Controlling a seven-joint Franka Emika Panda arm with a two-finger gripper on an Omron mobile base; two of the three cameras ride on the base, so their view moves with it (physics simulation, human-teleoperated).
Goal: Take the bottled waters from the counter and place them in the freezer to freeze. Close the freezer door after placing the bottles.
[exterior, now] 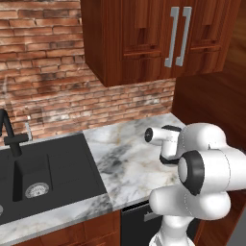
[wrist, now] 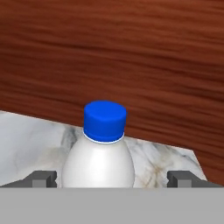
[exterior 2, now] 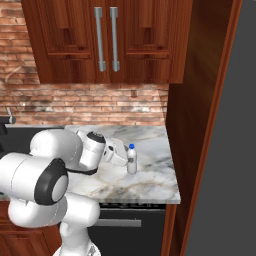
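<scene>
One bottled water (wrist: 104, 153) is seen upright on the marble table (exterior 2: 150, 182), near its right end beside the tall wood panel (exterior 2: 195, 115). The tool (wrist: 113, 180) is held level with the bottle, its jaws spread wide, and the bottle's body is framed between the two fingertips (wrist: 43, 178) with a gap left on each side. No label or writing can be made out on the bottle; a blue cap (wrist: 105, 121) is seen. Bare marble is left in front of the bottle up to the table's front edge.
</scene>
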